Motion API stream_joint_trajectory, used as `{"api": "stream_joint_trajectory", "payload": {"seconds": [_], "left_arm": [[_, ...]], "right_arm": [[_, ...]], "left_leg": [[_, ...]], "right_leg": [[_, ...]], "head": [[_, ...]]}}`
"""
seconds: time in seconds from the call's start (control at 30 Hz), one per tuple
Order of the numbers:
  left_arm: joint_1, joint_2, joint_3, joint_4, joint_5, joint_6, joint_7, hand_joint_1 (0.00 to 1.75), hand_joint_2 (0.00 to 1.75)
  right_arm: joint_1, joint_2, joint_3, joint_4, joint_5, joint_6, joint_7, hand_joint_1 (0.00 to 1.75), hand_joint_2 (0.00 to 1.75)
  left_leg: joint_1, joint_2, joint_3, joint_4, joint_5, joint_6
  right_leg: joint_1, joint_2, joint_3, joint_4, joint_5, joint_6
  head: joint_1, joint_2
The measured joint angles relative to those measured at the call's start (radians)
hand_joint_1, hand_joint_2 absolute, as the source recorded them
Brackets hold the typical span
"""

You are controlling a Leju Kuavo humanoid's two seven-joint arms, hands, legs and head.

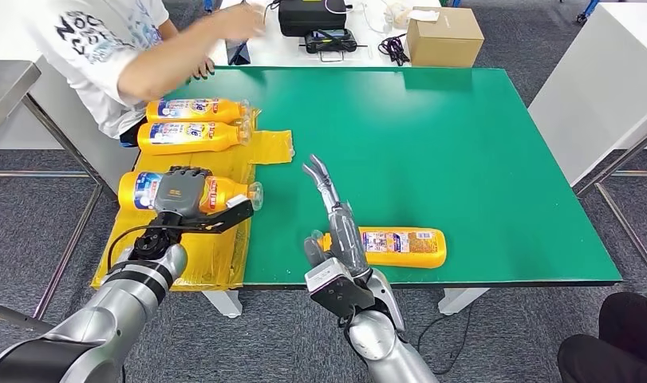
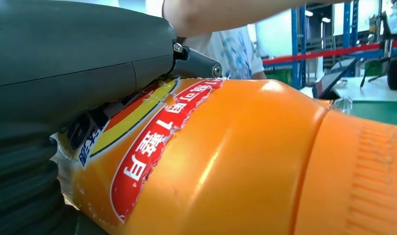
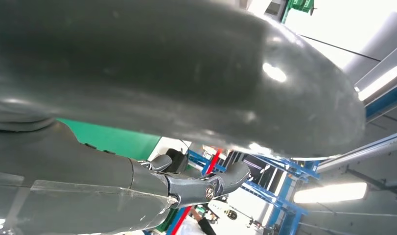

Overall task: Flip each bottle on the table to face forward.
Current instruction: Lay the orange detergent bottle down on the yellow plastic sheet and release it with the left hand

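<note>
Two orange bottles lie on a yellow sheet (image 1: pixel 264 148) at the table's left, at the back (image 1: pixel 194 109) (image 1: pixel 191 137), and a nearer one (image 1: pixel 138 190) is held above it. My left hand (image 1: pixel 180 191) lies over the nearer bottle with its fingers curled around the far side and holds it. In the left wrist view, that bottle (image 2: pixel 245 161) presses against my left hand (image 2: pixel 64 63), red label showing. A fourth bottle (image 1: pixel 404 247) lies near the front edge with a white label up. My right hand (image 1: pixel 336 219) is at its cap end, fingers (image 3: pixel 201 188) straight and apart, holding nothing.
A person sits at the table's back left, one arm (image 1: pixel 184 44) reaching over the far edge. A cardboard box (image 1: pixel 445 36) and black devices (image 1: pixel 312 16) stand on the white table behind. The green table (image 1: pixel 431 136) is bare at centre and right. Another person's knee (image 1: pixel 611 343) is at the lower right.
</note>
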Motion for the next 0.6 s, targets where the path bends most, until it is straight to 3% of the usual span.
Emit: {"api": "stream_joint_trajectory", "payload": {"seconds": [0.33, 0.6], "left_arm": [[-0.011, 0.024, 0.038, 0.03, 0.14, -0.123, -0.06, 1.75, 1.75], [-0.015, 0.042, 0.073, 0.057, 0.167, -0.181, -0.051, 1.75, 1.75]], "right_arm": [[0.0, -0.006, 0.005, 0.007, 0.0, 0.009, 0.0, 0.0, 0.0], [-0.002, -0.008, 0.012, 0.023, 0.0, 0.015, 0.0, 0.0, 0.0]], "left_leg": [[0.0, 0.0, 0.0, 0.0, 0.0, 0.0], [0.0, 0.0, 0.0, 0.0, 0.0, 0.0]], "right_leg": [[0.0, 0.0, 0.0, 0.0, 0.0, 0.0], [0.0, 0.0, 0.0, 0.0, 0.0, 0.0]], "head": [[0.0, 0.0], [0.0, 0.0]]}}
